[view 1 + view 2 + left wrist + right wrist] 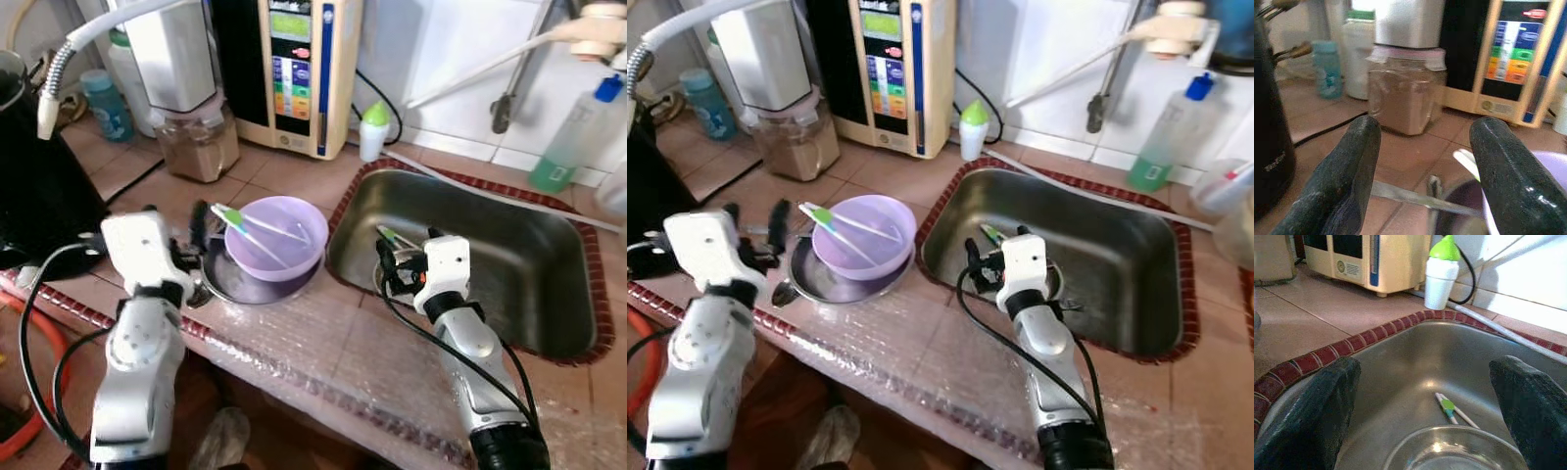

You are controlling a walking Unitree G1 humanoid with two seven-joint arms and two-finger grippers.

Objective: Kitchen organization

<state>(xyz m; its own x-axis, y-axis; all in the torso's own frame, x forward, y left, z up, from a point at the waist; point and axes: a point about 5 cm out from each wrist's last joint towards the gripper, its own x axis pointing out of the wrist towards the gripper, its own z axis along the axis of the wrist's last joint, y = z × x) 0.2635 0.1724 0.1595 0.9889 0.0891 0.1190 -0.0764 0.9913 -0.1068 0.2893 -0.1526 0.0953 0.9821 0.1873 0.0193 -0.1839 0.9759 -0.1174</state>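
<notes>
A purple bowl (279, 235) holding white chopsticks with green ends (257, 227) sits in a steel pan (225, 279) on the tiled counter. My left gripper (176, 223) is open just left of the pan, level with its handle (1400, 195). To the right lies the steel sink (509, 245). My right gripper (404, 257) hangs open over the sink's left end. Ahead of it, a second pair of green-ended chopsticks (1449, 407) lies on the sink floor beside a steel bowl (1449, 450).
At the back stand a cream water ioniser (289, 69), a jar of brown powder (199, 142), a small green-capped bottle (372, 132) and a green soap bottle (568, 137). A black kettle (39, 186) is at far left. The tap (549, 44) reaches over the sink.
</notes>
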